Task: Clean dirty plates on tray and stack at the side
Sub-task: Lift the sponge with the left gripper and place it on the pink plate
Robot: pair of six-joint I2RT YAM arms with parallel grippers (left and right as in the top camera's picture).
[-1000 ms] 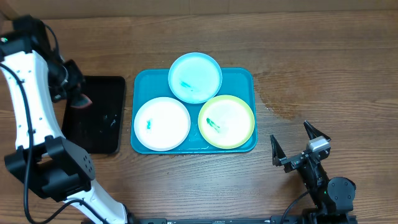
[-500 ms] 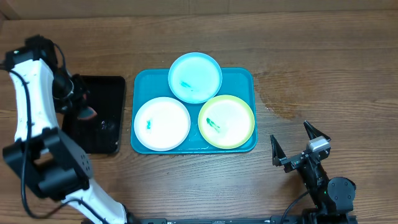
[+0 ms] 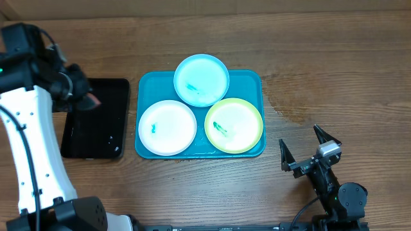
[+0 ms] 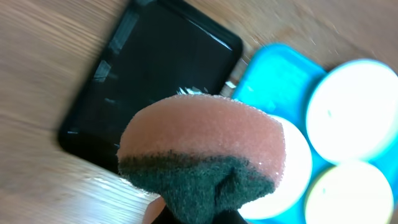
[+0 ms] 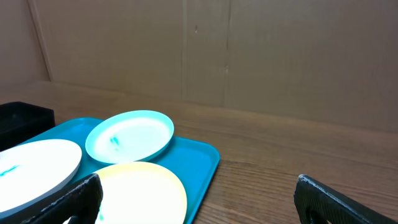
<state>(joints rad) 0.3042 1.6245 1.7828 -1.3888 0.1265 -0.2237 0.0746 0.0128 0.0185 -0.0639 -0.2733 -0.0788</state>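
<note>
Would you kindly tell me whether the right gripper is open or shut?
Open: the right gripper has its two fingers spread wide with nothing between them.

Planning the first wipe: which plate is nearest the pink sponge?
The white plastic plate, at the teal tray's left side; the light blue plate and green-rimmed plate sit farther right.

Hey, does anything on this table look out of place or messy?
The light blue plate overhangs the tray's far rim instead of lying inside it like the white plate and yellow-green plate. All three carry small teal smears. A darker, damp-looking patch marks the wood right of the tray.
</note>
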